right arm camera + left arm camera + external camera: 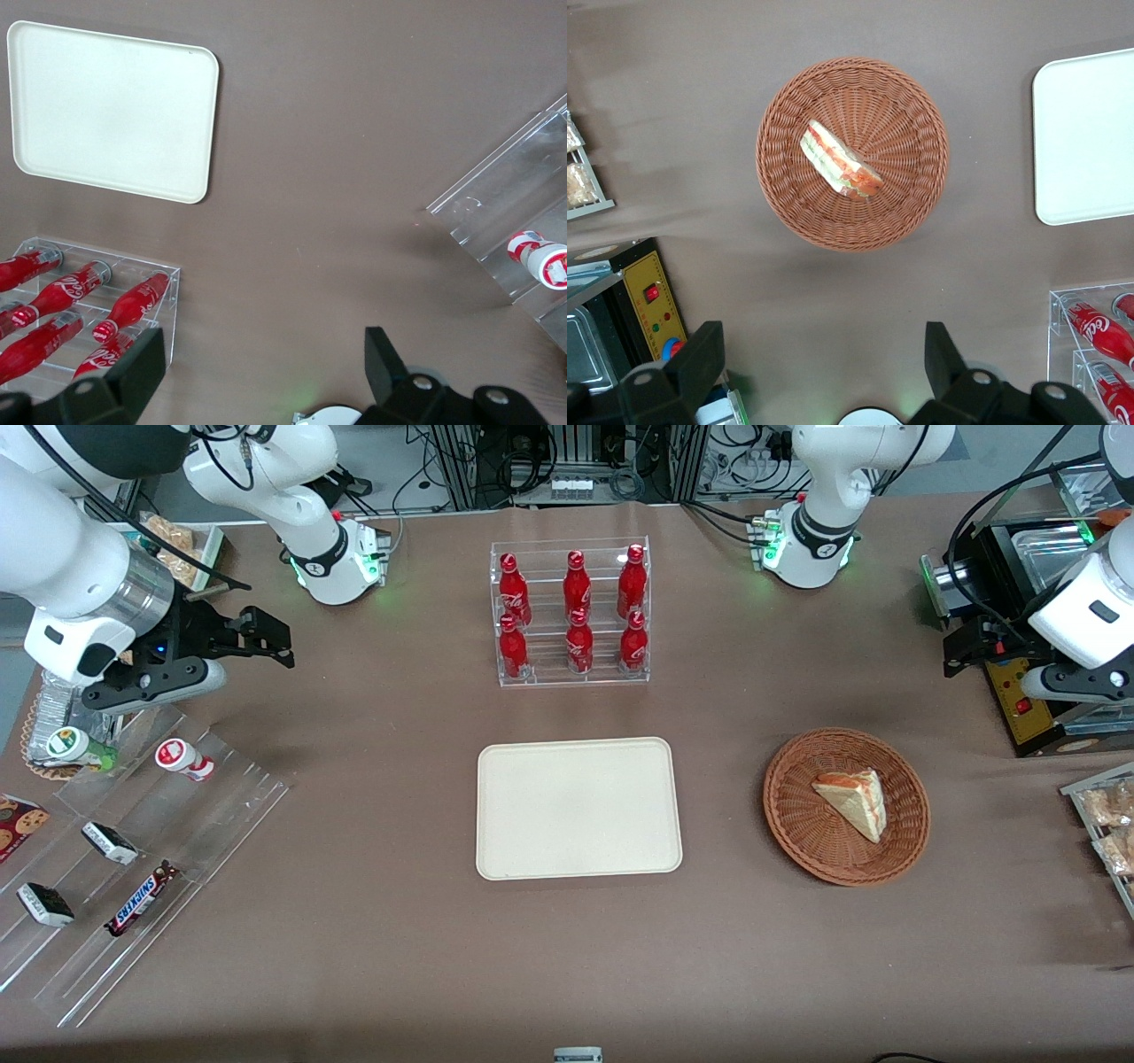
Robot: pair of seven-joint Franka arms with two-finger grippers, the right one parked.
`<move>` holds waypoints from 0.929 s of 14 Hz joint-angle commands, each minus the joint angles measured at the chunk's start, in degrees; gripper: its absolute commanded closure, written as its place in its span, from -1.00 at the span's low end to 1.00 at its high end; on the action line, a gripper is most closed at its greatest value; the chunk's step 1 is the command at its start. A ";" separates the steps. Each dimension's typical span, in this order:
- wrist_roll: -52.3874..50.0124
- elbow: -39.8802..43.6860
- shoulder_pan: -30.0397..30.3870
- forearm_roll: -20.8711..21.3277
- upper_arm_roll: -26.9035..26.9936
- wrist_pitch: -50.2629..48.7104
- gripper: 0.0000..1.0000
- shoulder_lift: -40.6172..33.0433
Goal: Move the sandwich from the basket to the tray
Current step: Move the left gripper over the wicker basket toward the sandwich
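Your brown table (pixel 567 957) fills the scene, and the cream tray (pixel 579 808) lies flat at its middle, bare, well apart from the jaws and toward the parked arm's end of them. Just beside the tray, on the working arm's side, sits the round wicker basket (pixel 846 806), which the wrist camera shows ahead of the open jaws with a stretch of bare tabletop between. The clear rack of red bottles (pixel 572 613) stands farther from the front camera than the tray, off to one side of the jaws. Your gripper (pixel 824 372) hangs raised at the working arm's end of the table, above the dark appliance (pixel 1019 646) there, clear of the basket. Its two black fingers (pixel 700 359) stand wide apart with nothing between them. The sandwich (pixel 855 802) lies inside the basket, near its centre, a pale wedge with its red and green filling edge showing, untouched and well apart from the fingertips.
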 commanded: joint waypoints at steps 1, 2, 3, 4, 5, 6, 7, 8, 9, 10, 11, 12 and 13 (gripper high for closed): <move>-0.95 0.54 0.81 -0.89 -0.76 -1.05 -1.00 -0.18; -0.95 0.54 0.90 -0.90 -0.76 -1.14 -1.00 -0.27; -0.95 0.54 0.90 -0.90 -0.76 -1.23 -1.00 -0.27; -1.03 0.45 0.90 -0.72 -0.76 -1.32 -1.00 -0.45; -1.12 0.37 0.90 -0.28 -0.76 -1.40 -1.00 -0.45; -1.21 0.37 0.90 -0.28 -0.76 -1.58 -1.00 -0.27; -1.21 0.45 0.90 -0.37 -0.76 -1.67 -1.00 -0.10; -1.12 0.28 0.82 -0.19 -0.76 -1.67 -1.00 -0.10; -1.12 0.19 0.73 -0.11 -0.84 -1.67 -1.00 0.08; -1.03 -0.16 0.38 0.16 -0.93 -1.58 -1.00 0.43; -1.03 -1.82 0.38 0.42 -1.11 -0.80 -1.00 0.69; -1.12 -3.92 0.38 0.42 -1.11 0.69 -1.00 0.61; -1.21 -7.25 0.38 0.51 -1.11 3.66 -1.00 0.61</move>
